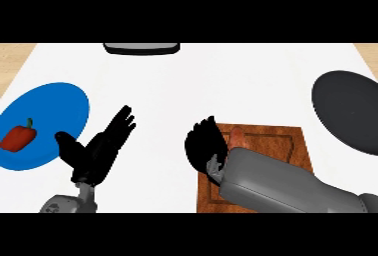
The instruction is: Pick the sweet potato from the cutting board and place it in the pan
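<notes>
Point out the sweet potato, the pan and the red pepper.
Orange sweet potato (238,138), head view: exposed end beside right hand.
Dark round pan (351,112), head view: bare inner surface.
Red bell pepper (18,138), head view: body centre.

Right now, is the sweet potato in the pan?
No. The sweet potato lies on the cutting board, beside the right hand; the pan holds nothing.

Reddish grained wood cutting board, matt dark pan, smooth white counter, flat blue plate.
</notes>
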